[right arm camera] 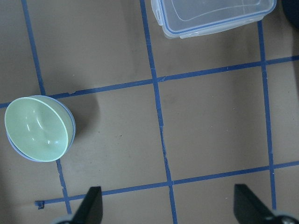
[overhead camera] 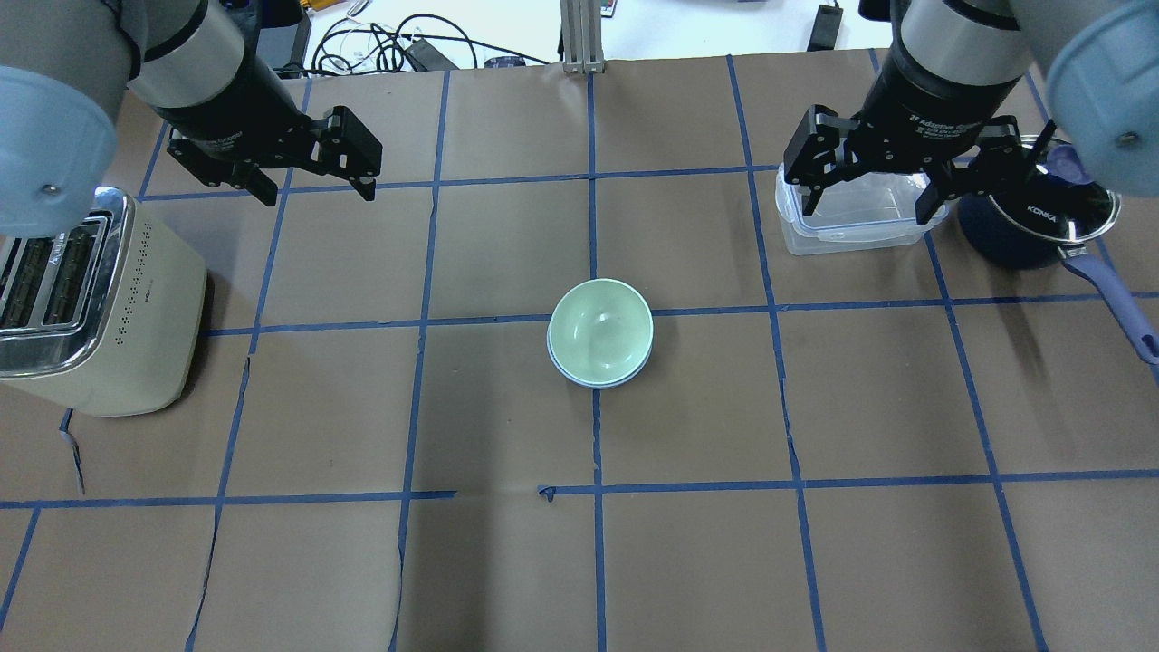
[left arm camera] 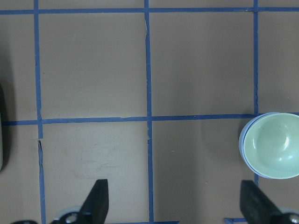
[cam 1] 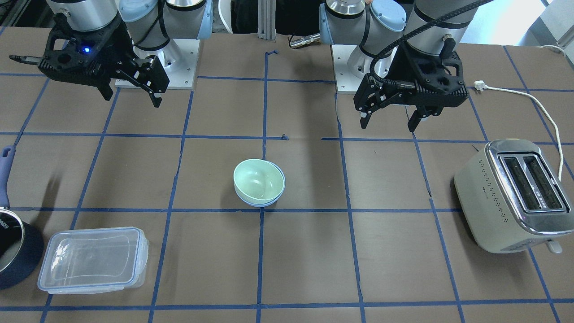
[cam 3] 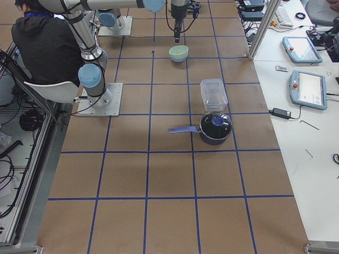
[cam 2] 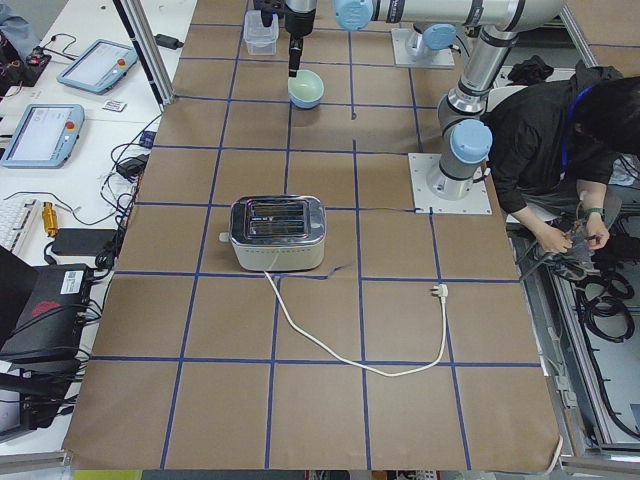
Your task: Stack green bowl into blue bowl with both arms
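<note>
The left gripper (overhead camera: 317, 190) and the right gripper (overhead camera: 865, 208) both hang with jaws spread wide, gripping nothing. The green bowl (overhead camera: 599, 328) sits nested in the blue bowl (overhead camera: 593, 382), between the two sets of jaws and well apart from each.

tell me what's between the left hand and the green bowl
Nothing: in the overhead view the stretch from the left hand to the green bowl is bare brown paper with blue tape lines.

A toaster (overhead camera: 109, 299) is sitting outward of the left end effector (overhead camera: 317, 192), a clear container (overhead camera: 842, 237) and saucepan (overhead camera: 1023, 237) ahead of the right end effector (overhead camera: 862, 211).
</note>
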`<state>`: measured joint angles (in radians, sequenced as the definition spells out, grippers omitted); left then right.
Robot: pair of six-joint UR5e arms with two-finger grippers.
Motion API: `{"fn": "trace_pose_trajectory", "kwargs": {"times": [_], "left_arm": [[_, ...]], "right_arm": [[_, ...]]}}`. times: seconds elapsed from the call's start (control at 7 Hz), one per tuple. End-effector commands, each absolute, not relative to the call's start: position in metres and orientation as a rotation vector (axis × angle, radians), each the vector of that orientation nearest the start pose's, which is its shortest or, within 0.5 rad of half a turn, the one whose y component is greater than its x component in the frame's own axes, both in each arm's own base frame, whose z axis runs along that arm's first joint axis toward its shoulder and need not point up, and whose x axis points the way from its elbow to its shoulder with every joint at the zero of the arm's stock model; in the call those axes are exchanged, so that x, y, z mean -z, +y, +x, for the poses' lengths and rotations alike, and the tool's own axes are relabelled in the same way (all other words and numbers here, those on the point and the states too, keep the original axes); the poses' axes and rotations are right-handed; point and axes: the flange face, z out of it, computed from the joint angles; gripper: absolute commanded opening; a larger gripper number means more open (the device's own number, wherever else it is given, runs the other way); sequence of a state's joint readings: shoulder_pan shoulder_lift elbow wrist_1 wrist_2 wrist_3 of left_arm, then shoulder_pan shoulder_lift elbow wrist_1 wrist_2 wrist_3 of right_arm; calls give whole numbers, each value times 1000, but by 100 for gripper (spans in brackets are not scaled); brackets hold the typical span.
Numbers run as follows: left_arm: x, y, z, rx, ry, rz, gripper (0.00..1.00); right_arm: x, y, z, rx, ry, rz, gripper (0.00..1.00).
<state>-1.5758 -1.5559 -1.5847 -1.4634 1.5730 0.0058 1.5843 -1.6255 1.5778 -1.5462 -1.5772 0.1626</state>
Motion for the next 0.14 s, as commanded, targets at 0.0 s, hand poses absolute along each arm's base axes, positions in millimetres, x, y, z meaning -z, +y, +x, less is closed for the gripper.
{"fn": "trace_pose_trajectory", "kwargs": {"times": [0.0], "left_arm": [[-501,-494,-134,172,3117,17,100]], "right_arm": [[-512,-467,138,49,3137,239,100]]}}
